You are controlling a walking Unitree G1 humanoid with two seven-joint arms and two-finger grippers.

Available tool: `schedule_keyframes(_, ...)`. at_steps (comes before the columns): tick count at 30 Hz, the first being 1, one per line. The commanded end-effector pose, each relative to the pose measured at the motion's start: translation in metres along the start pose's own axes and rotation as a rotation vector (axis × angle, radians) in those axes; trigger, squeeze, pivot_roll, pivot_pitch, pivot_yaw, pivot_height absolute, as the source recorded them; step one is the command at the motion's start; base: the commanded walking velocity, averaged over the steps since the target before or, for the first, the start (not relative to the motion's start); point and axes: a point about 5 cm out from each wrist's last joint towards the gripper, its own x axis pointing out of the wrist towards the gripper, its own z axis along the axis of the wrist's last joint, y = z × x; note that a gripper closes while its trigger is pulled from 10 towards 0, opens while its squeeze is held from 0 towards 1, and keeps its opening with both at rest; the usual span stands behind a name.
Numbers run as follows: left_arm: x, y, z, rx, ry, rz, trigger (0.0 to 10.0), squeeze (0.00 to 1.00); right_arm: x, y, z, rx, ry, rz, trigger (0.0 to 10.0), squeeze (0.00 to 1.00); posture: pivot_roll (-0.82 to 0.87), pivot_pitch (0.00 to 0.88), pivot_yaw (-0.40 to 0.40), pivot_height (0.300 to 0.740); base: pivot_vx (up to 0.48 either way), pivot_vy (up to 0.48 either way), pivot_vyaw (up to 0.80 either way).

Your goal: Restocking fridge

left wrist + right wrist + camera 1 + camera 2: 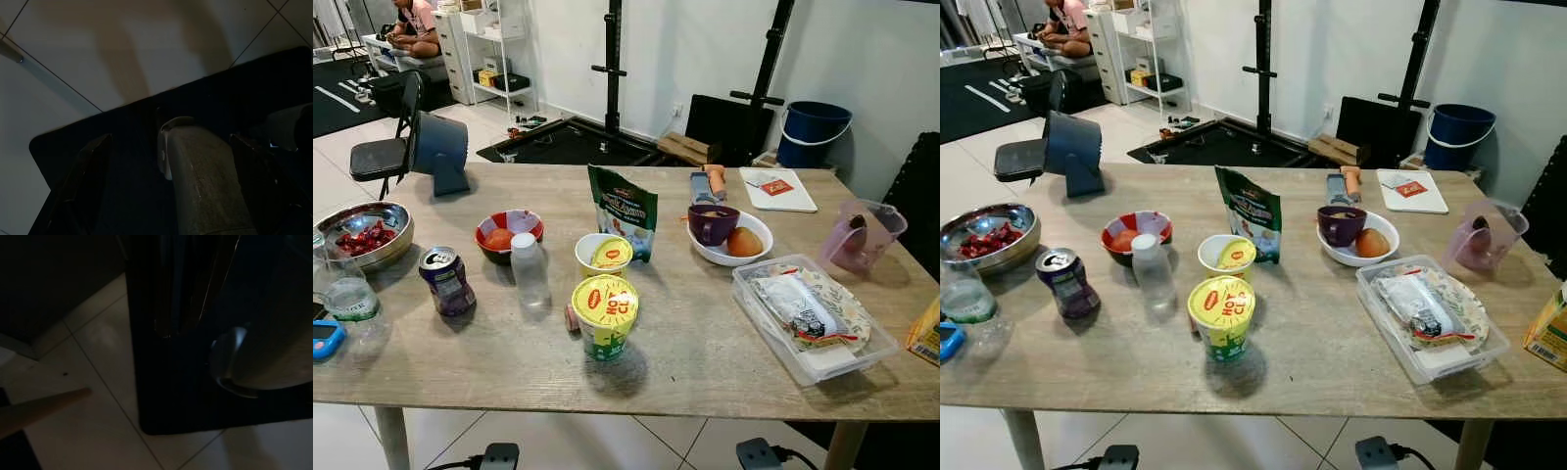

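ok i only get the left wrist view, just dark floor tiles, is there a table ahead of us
observer: yes, a wooden table stands right in front, loaded with food.
operator: whats closest to the front edge
observer: a clear plastic tub, right of the middle.
operator: any drinks
observer: a purple can stands to the left of that tub.
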Motion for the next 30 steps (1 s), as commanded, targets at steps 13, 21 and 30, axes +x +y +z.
schedule_keyframes(13,-0.002,0.006,-0.005,-0.018,0.016,0.027,10.0,0.0,-0.004,-0.012,-0.022,0.013,0.046,0.032,10.0,1.0,-0.03,0.0,-0.009,0.74,0.0,0.0,0.0)
schedule_keyframes(21,-0.002,0.006,-0.005,-0.012,0.021,0.026,10.0,0.0,-0.005,-0.004,-0.023,0.0,0.03,0.197,10.0,1.0,-0.03,0.0,-0.004,0.74,0.0,0.0,0.0)
schedule_keyframes(30,-0.002,0.008,-0.004,-0.008,0.022,0.029,10.0,0.0,-0.013,-0.029,-0.007,0.018,-0.037,0.352,10.0,0.71,-0.04,0.0,-0.003,0.74,0.0,0.0,0.0)
